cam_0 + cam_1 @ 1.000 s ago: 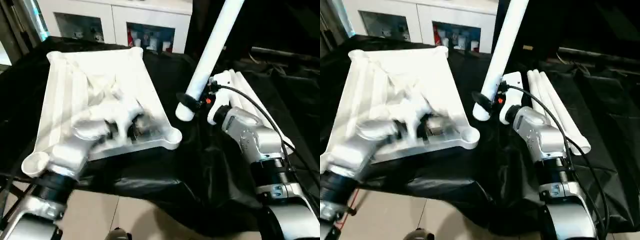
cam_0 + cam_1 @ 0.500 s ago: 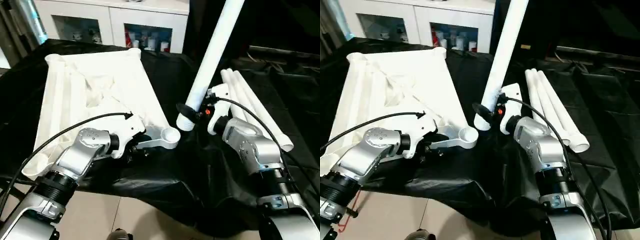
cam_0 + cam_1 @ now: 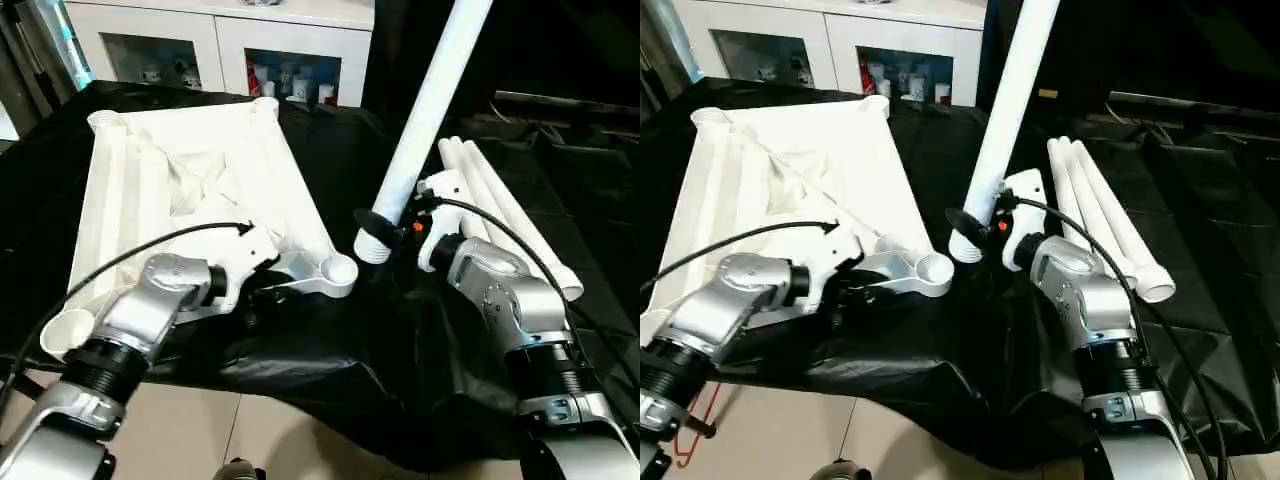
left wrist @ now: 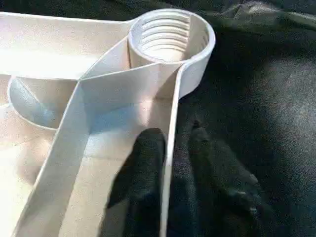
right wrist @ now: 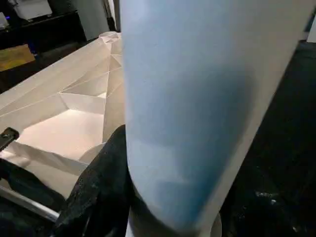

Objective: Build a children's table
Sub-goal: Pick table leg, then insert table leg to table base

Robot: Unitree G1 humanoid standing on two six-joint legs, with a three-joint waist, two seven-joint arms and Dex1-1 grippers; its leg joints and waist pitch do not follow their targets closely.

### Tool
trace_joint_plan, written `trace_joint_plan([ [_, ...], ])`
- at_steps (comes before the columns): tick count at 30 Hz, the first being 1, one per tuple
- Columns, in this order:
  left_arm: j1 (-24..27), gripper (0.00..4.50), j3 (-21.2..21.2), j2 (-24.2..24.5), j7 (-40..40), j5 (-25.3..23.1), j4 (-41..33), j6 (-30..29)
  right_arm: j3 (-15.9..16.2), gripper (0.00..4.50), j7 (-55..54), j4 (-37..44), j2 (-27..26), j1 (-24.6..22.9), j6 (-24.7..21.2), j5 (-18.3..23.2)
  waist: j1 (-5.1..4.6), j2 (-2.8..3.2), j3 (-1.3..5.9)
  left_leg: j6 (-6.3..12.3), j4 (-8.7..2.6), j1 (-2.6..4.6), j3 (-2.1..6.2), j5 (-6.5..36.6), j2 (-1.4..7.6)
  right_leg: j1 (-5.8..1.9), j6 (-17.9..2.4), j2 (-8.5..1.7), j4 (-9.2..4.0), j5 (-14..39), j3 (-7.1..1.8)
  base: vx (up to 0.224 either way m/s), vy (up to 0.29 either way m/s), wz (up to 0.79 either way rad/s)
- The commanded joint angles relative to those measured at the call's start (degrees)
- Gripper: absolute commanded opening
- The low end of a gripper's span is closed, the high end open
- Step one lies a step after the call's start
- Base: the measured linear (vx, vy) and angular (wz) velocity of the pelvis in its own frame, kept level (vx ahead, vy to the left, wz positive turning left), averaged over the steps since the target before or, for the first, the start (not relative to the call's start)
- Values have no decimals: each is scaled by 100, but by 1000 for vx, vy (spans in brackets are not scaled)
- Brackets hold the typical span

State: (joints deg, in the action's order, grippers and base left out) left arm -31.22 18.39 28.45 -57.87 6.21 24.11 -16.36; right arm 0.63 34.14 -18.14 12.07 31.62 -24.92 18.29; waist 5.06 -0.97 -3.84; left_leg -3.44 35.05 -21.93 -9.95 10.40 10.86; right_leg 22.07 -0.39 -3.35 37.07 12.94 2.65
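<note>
Gleaming ribbed tabletop point(image 3: 190, 180), threaded socket point(image 4: 168, 34)

A home room: white glass-door cabinet point(image 3: 220, 55), tiled floor point(image 3: 250, 430).

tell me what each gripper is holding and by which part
The right gripper holds a white leg near its lower threaded end. The left gripper straddles the tabletop rim wall beside the near corner socket.

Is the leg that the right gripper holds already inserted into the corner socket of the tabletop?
No, the leg hangs with its lower end above the black cloth, beside the empty corner socket of the tabletop.
</note>
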Motion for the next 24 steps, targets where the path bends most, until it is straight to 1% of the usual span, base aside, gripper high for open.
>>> trace_joint_plan([
  [1,-61,74,14,3,-90,-78,111,39,44,191,27,211,77,-25,-68,-15,-4,128,467,-233,-429,147,74,673,220,-272,-1435,-446,-343,-548,-263,0,0,0],
  [2,-73,74,6,-3,-105,-89,152,52,47,191,35,217,79,-27,-74,-17,0,125,468,-225,-429,141,75,659,219,-280,-1441,-453,-343,-576,-265,0,0,0],
  [3,-90,54,16,6,-124,-115,203,71,52,191,47,221,83,-28,-80,-20,1,125,466,-223,-428,145,72,672,217,-276,-1442,-452,-346,-557,-266,0,0,0],
  [5,-103,44,25,13,-138,-130,237,83,54,191,57,223,84,-28,-84,-24,-1,127,461,-237,-432,150,71,738,221,-272,-1448,-452,-353,-492,-266,0,0,0],
  [7,-115,14,57,36,-180,-158,268,85,58,191,67,223,86,-27,-86,-28,3,130,460,-243,-439,150,76,754,227,-273,-1442,-458,-357,-440,-265,0,0,0],
  [8,-127,8,90,58,-222,-188,290,85,60,191,85,220,90,-21,-89,-31,-4,121,460,-246,-439,146,77,745,226,-277,-1440,-458,-352,-444,-267,0,0,0],
  [10,-119,2,111,76,-297,-203,285,76,75,191,124,214,102,-10,-96,-38,-10,121,466,-234,-436,142,78,690,226,-282,-1447,-459,-343,-527,-267,0,0,0],
  [11,-112,0,124,85,-322,-213,280,71,102,191,167,211,118,1,-123,-40,-15,103,464,-221,-435,140,73,661,224,-282,-1458,-454,-341,-585,-266,0,0,0],
  [13,-110,0,127,86,-343,-227,287,73,120,191,196,210,129,7,-144,-40,-12,112,468,-198,-428,143,71,617,221,-284,-1476,-454,-335,-645,-267,0,0,0],
  [14,-106,0,172,109,-373,-278,295,86,194,191,300,228,166,7,-208,-42,-7,110,459,-168,-430,141,68,660,219,-287,-1481,-462,-350,-568,-269,0,0,0],
  [16,-83,0,295,153,-480,-374,260,93,370,191,579,299,239,-4,-389,-2,-6,102,448,-165,-439,136,75,745,223,-301,-1450,-458,-364,-398,-268,0,0,0],
  [17,-65,0,351,159,-539,-404,211,80,459,191,713,339,271,-7,-477,20,-7,108,448,-169,-442,136,78,757,228,-293,-1429,-465,-367,-338,-271,0,0,0],
  [18,-60,0,378,116,-550,-396,131,37,569,191,864,389,311,-5,-590,46,-10,110,452,-169,-443,144,82,761,238,-290,-1432,-464,-359,-350,-270,0,0,0],
  [21,-58,0,389,81,-551,-386,78,7,638,191,957,420,337,-3,-661,60,7,116,452,-148,-435,148,74,717,238,-272,-1497,-467,-358,-431,-273,0,0,0],
  [22,-83,0,377,18,-525,-377,59,8,696,191,1041,440,363,11,-723,66,6,95,452,-154,-440,142,75,705,239,-279,-1500,-464,-356,-431,-269,0,0,0],
  [23,-155,0,357,-103,-491,-351,44,-14,769,191,1150,433,396,53,-827,68,10,76,457,-149,-435,155,67,709,244,-276,-1514,-465,-357,-432,-270,0,0,0],
  [24,-177,0,349,-139,-479,-347,43,-11,798,191,1175,417,407,67,-846,51,21,86,458,-141,-431,160,66,685,244,-273,-1521,-464,-355,-443,-270,0,0,0],
])
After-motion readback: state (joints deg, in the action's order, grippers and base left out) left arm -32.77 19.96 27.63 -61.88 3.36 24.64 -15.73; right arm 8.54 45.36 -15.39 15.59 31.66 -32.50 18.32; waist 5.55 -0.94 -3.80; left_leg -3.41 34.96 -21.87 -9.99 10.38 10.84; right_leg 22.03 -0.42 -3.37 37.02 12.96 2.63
